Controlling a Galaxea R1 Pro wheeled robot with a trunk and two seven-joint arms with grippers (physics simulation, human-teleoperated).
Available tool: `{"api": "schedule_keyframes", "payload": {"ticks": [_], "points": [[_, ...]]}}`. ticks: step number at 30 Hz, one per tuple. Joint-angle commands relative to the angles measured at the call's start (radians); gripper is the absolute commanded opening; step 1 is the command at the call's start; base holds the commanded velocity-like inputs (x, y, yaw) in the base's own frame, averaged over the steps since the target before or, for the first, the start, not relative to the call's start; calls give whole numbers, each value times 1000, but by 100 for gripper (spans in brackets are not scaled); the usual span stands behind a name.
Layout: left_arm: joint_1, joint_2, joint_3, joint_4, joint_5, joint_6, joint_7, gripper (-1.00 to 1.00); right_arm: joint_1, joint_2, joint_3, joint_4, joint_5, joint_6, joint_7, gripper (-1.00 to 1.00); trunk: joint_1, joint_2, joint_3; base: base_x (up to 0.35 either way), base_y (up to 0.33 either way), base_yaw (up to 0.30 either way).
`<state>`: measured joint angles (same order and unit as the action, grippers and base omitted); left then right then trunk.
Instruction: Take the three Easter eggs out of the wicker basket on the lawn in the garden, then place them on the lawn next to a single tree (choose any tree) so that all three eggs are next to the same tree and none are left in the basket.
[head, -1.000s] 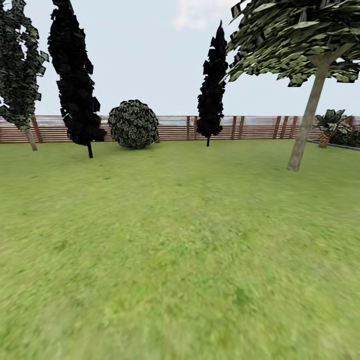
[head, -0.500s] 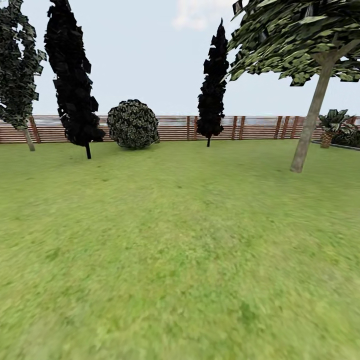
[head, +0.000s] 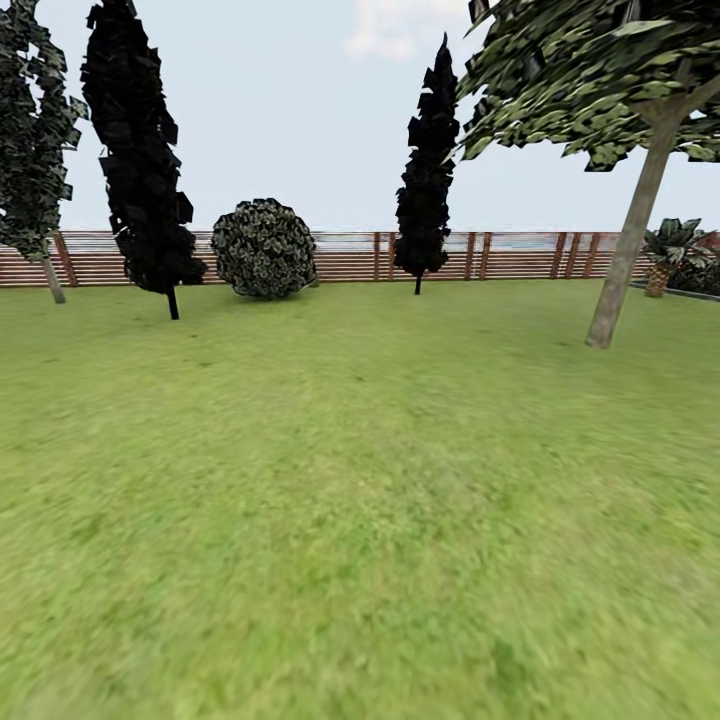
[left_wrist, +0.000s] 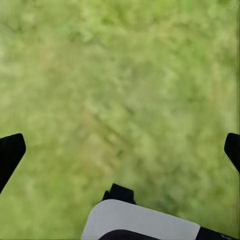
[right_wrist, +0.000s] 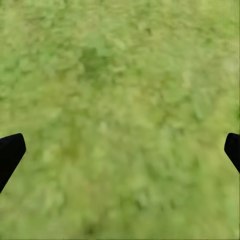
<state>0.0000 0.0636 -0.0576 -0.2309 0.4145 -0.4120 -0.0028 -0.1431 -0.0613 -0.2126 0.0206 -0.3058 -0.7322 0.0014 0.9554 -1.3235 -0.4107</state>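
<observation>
We see wide patchy green lawn; the tall grey-brown-trunked leafy tree stands on its right, well in front of the brown slatted fence. Our left hand and right hand hang spread wide, empty, over grass.

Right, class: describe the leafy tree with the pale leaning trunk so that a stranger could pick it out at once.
Follow the brown slatted fence across the back of the lawn towards its right end. The tree stands on the grass in front of it. Unlike the dark, narrow conifers, it has a bare grey-brown leaning trunk and a broad green canopy.
</observation>
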Motion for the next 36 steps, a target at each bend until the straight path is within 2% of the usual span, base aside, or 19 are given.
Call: {"api": "schedule_keyframes", "payload": {"ticks": [1, 22, 26, 36], "points": [[0, 1, -6, -1, 9, -2, -1, 100, -1, 0, -1, 2, -1, -4, 0, 100, 1, 0, -1, 329, 0, 0], [0, 3, -7, 1, 9, -2, -3, 100, -1, 0, -1, 2, -1, -4, 0, 100, 1, 0, -1, 329, 0, 0], [0, 3, -8, 34, 9, 0, -3, 100, -1, 0, -1, 2, -1, -4, 0, 100, 1, 0, -1, 329, 0, 0], [0, 2, -8, 45, 7, -2, -3, 100, -1, 0, -1, 2, -1, -4, 0, 100, 1, 0, -1, 329, 0, 0]]}}
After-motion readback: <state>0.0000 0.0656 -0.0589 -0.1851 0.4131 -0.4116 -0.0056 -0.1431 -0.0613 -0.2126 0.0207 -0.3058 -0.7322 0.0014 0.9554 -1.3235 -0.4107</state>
